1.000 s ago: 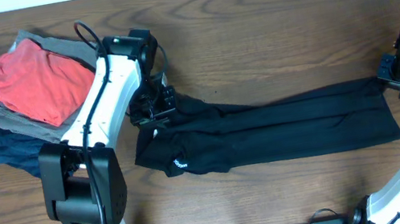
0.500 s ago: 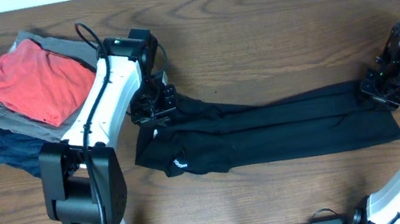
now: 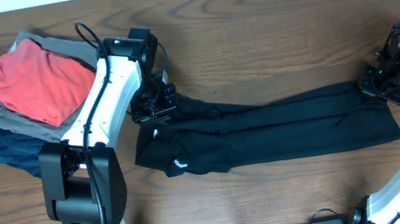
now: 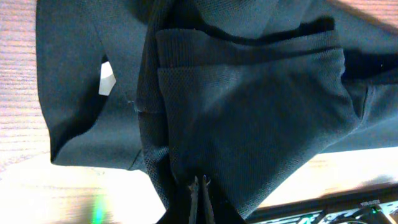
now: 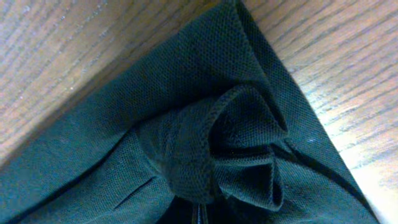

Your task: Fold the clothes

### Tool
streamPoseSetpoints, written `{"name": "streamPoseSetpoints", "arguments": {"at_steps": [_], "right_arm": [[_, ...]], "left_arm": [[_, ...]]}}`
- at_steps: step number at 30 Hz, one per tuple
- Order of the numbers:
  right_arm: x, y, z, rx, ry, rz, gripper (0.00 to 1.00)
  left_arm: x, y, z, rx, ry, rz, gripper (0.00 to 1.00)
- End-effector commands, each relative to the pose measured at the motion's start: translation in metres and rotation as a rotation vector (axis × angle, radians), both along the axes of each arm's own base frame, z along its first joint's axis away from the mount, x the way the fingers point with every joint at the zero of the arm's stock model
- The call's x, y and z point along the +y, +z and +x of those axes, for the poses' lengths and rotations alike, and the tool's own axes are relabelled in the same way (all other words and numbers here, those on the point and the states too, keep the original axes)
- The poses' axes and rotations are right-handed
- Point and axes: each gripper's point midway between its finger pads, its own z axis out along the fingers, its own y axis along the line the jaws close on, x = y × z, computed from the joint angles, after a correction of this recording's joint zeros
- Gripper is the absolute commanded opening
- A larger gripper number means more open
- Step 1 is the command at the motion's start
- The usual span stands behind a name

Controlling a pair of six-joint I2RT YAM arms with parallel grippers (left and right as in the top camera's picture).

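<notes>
Stretching along the wooden counter [image 3: 251, 30], the black shirt [image 3: 284, 126] lies in one long band between the two arms. Left fingers [image 3: 155, 106] are clenched empty above its bunched left end, and right fingers [image 3: 379, 86] pinch a gathered fold at the right end. The folded garments [image 3: 30, 91] sit stacked at far left.

Wooden table [image 3: 269, 35], black shirt [image 3: 283, 124], folded garments [image 3: 30, 95]
</notes>
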Motion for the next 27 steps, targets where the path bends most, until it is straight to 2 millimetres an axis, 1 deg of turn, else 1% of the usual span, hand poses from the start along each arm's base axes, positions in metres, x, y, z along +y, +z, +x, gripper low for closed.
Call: {"name": "streamPoseSetpoints", "arguments": {"at_steps": [1,4,8,12,14,17,19,21,27], "right_arm": [[-0.005,0.008,0.001,-0.024,-0.036,-0.005,0.01],[-0.003,0.017,0.001,-0.032,-0.035,0.001,0.01],[-0.005,0.046,0.001,-0.090,-0.030,-0.026,0.01],[-0.015,0.075,-0.005,-0.134,-0.045,-0.112,0.01],[-0.022,0.084,-0.008,-0.137,-0.050,-0.165,0.01],[-0.030,0.085,-0.017,-0.101,-0.054,-0.216,0.01],[-0.032,0.081,-0.022,-0.073,-0.054,-0.228,0.01],[-0.033,0.077,-0.024,-0.055,-0.053,-0.232,0.01],[-0.033,0.064,-0.030,-0.008,-0.053,-0.219,0.01]], "left_arm": [[0.002,-0.002,-0.001,0.008,0.005,0.008,0.06],[0.002,-0.002,-0.001,0.007,0.005,0.008,0.06],[0.002,-0.002,-0.001,0.006,0.005,0.007,0.06],[0.002,-0.002,-0.001,0.009,0.006,0.008,0.06],[0.003,-0.001,-0.005,0.023,0.006,0.011,0.06],[0.005,0.001,-0.014,0.062,0.004,0.019,0.06],[0.007,0.006,-0.021,0.084,-0.001,0.021,0.06],[0.004,0.013,-0.027,0.093,-0.021,-0.012,0.06],[0.004,0.035,-0.033,0.051,-0.020,-0.032,0.06]]}}
